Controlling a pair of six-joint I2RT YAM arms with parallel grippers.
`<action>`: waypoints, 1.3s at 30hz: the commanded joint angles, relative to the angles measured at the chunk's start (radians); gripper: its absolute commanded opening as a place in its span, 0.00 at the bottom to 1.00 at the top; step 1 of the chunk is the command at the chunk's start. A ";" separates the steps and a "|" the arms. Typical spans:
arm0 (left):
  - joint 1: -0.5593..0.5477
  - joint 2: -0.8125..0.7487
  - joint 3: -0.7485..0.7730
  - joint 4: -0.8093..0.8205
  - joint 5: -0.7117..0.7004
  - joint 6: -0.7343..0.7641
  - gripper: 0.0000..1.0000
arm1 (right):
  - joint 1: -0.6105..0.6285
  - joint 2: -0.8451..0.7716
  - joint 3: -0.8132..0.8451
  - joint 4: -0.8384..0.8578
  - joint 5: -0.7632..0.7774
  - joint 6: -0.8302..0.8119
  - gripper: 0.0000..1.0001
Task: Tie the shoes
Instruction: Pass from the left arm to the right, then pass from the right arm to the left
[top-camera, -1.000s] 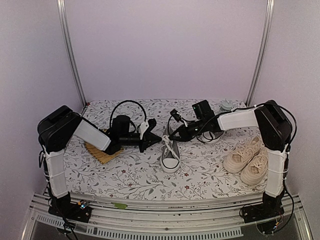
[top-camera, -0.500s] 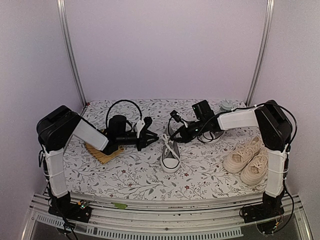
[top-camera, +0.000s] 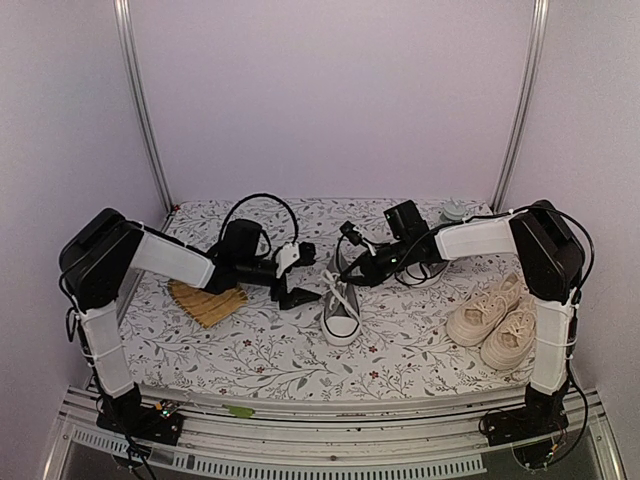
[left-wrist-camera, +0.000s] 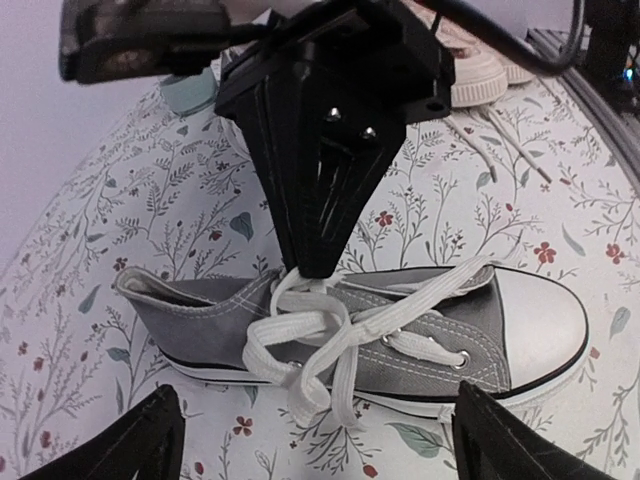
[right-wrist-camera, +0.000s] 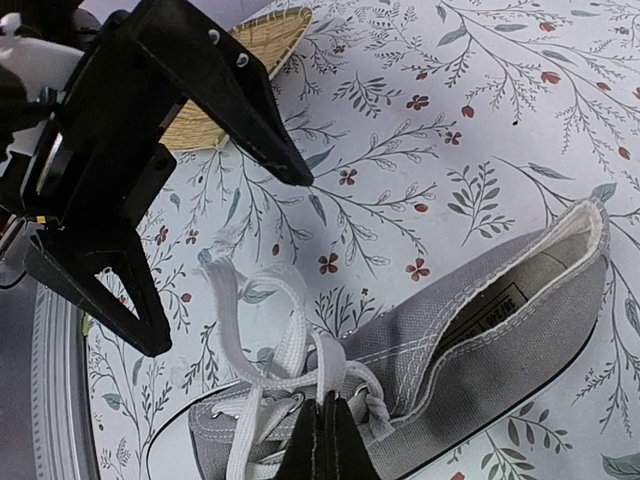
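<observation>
While tight on the laces (right-wrist-camera: 288, 350), right claw (right-wrist-camera: 327, 420); left claw (top-camera: 300, 272) agape

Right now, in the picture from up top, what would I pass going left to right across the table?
A woven straw basket → the left claw, open → the grey shoe → the pair of cream shoes.

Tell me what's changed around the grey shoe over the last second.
The left arm's upper links swung out to the left, and the left tool now has its fingers spread wide, facing the grey shoe. The right tool closed on the white lace. The grey shoe and the cream pair did not move.
</observation>
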 joint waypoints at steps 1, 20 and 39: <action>-0.072 -0.033 0.032 -0.129 -0.132 0.288 0.95 | 0.003 -0.027 0.019 -0.006 -0.035 -0.012 0.01; -0.093 0.148 0.232 -0.169 -0.112 0.283 0.59 | 0.003 -0.029 0.020 0.002 -0.076 -0.022 0.01; -0.084 0.145 0.208 -0.045 -0.146 0.149 0.22 | 0.002 -0.024 0.048 -0.030 -0.109 -0.039 0.01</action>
